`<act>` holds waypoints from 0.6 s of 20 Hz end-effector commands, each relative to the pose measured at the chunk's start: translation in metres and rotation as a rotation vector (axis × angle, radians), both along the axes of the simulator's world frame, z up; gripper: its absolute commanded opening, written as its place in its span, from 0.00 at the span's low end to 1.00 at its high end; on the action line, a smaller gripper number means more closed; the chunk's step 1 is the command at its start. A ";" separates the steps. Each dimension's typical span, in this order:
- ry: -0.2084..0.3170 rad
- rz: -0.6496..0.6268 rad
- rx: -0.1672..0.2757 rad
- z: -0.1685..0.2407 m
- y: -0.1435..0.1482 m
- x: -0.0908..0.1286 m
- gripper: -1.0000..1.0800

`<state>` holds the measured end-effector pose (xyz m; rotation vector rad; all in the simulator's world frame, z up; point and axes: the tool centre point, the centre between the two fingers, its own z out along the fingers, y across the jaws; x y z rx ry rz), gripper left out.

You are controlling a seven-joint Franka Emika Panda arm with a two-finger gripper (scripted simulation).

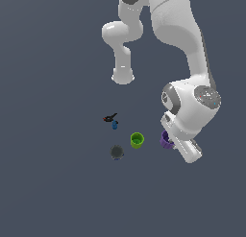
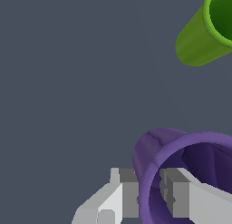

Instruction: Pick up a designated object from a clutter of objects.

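Purple cup (image 2: 156, 159): upright on the worktop (image 1: 57, 183), mouth up, long axis vertical, right of the green cup (image 1: 137, 139) in the exterior view.
Fingers (image 2: 174, 196): straddling its wall, one inside, one outside.

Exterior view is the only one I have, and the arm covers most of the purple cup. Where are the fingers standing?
Observer: In the wrist view, one finger is inside the purple cup and the other is outside, with its wall between them.
Operator: Is the wall already pinched?
Observer: I cannot tell; a small gap seems to show at the outer finger.
Operator: Is the green cup touching it?
Observer: No, bare floor separates them.
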<state>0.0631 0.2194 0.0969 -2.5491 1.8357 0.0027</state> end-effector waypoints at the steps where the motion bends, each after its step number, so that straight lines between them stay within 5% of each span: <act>1: -0.002 -0.001 0.001 0.014 -0.011 -0.004 0.00; 12: 0.000 -0.001 0.005 0.096 -0.083 -0.034 0.00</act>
